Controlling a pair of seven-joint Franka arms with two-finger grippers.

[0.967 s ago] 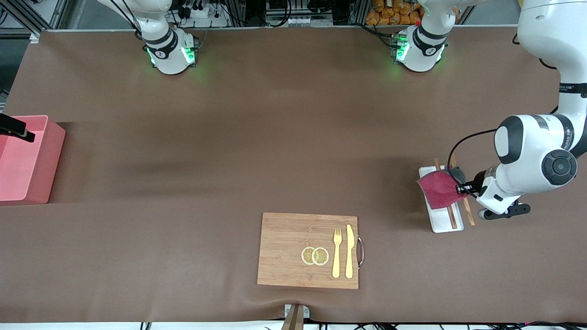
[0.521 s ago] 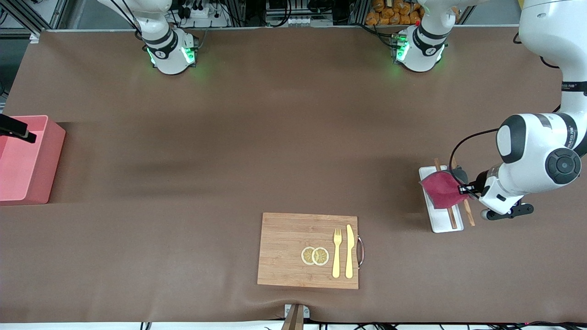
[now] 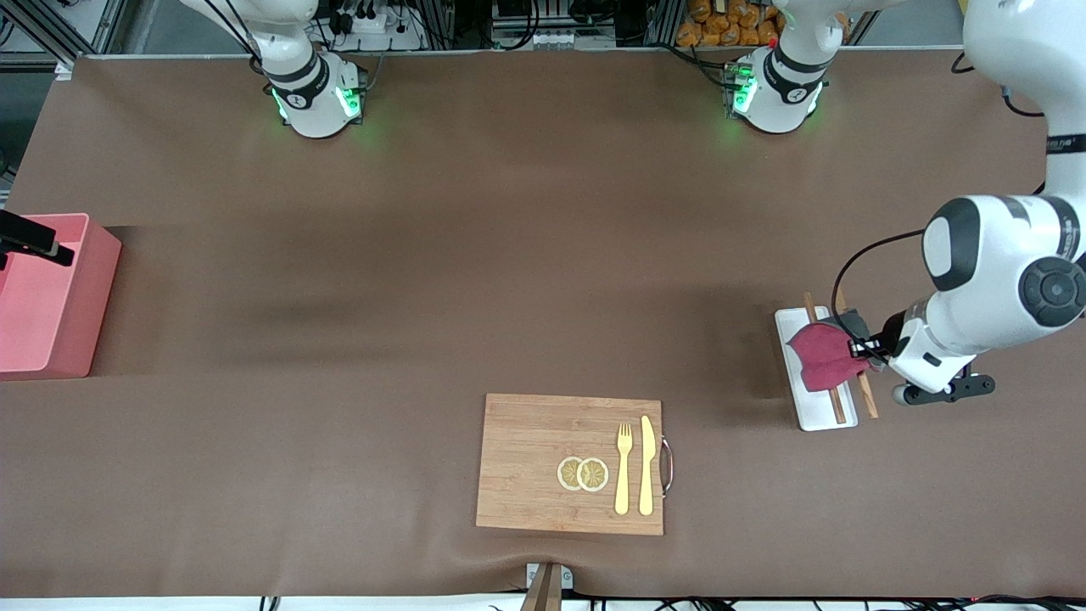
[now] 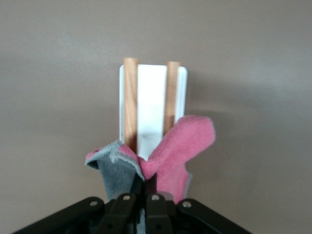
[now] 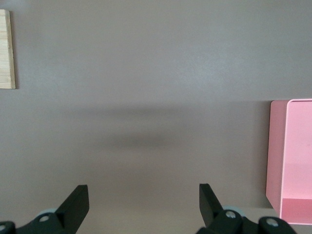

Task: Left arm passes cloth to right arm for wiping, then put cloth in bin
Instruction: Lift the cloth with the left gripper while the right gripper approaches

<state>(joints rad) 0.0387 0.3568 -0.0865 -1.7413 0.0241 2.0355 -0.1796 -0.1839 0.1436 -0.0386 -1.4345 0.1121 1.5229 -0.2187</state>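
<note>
My left gripper (image 4: 146, 179) is shut on the cloth (image 4: 181, 146), pinching it near one edge. The crimson face and the grey reverse both show, bunched up. In the front view the cloth (image 3: 821, 361) hangs from the left gripper (image 3: 859, 348) over a white tray (image 3: 816, 412) at the left arm's end of the table. My right gripper (image 5: 142, 192) is open with nothing between its fingers, up over bare table beside the pink bin (image 5: 292, 156). In the front view only a black part of that hand shows above the bin (image 3: 100, 288), at the right arm's end.
Two wooden sticks (image 4: 129, 97) lie along the white tray (image 4: 152, 92) under the cloth. A wooden cutting board (image 3: 526, 458) with a fork (image 3: 624, 467), a knife (image 3: 646, 465) and lemon slices (image 3: 582, 473) lies near the front camera.
The left gripper has closed on the cloth and drawn it up, and it is still bunched over the white tray. The right arm has not moved.
</note>
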